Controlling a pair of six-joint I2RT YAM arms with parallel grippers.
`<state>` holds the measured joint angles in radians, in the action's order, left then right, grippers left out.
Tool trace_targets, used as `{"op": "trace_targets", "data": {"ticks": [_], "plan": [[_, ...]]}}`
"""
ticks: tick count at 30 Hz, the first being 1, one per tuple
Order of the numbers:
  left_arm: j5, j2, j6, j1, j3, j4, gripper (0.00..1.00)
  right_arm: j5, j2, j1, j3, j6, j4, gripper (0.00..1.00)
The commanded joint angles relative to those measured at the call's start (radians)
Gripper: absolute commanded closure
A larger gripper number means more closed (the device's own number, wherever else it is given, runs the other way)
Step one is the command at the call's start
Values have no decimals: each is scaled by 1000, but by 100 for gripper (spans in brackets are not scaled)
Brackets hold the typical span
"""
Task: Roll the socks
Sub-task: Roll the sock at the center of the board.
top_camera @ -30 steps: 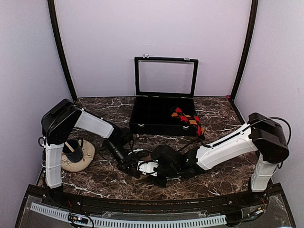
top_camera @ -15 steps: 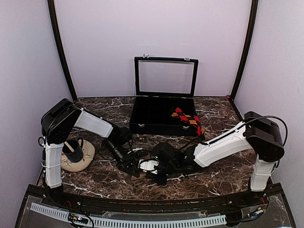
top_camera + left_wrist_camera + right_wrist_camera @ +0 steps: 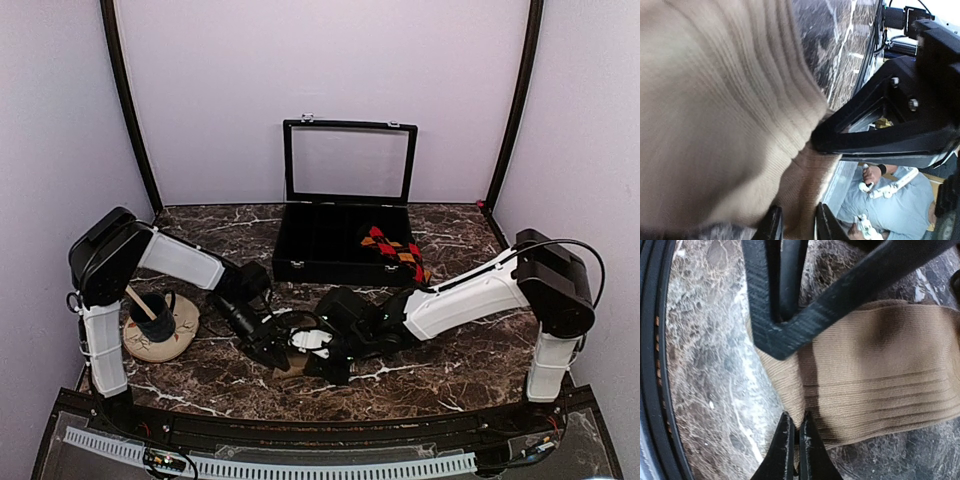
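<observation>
The tan sock (image 3: 880, 380) lies flat on the marble near the front edge, ribbed cuff toward my right gripper (image 3: 796, 416), which is shut on the cuff's edge. From above only a sliver of the tan sock (image 3: 284, 365) shows between the two grippers. My left gripper (image 3: 796, 215) is right against it, jaws standing a little apart with tan fabric (image 3: 715, 110) loose between them. The left gripper (image 3: 276, 350) and right gripper (image 3: 314, 357) nearly touch. The argyle sock (image 3: 393, 248) hangs over the right front of the black case.
The black compartment case (image 3: 300, 264) stands open behind the grippers, lid upright. A dark cup (image 3: 152, 312) with a stick sits on a round coaster (image 3: 175, 338) at the left. The raised table rim (image 3: 300, 432) runs close in front.
My right gripper went from part open to shut on the tan sock's cuff. The left jaws, shut before, have parted. Both arms have shifted slightly left.
</observation>
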<state>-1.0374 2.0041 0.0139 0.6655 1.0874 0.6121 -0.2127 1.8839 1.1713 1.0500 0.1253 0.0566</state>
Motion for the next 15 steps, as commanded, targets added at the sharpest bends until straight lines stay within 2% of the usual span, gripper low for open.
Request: {"op": "trace_targets", "data": {"ticks": [1, 9, 15], "plan": [[50, -121, -89, -12, -53, -128, 73, -73, 38, -14, 54, -54, 64, 100], [145, -266, -190, -14, -157, -289, 71, -161, 99, -33, 153, -102, 169, 100], [306, -411, -263, -14, -289, -401, 72, -240, 105, -66, 170, -185, 181, 100]]}}
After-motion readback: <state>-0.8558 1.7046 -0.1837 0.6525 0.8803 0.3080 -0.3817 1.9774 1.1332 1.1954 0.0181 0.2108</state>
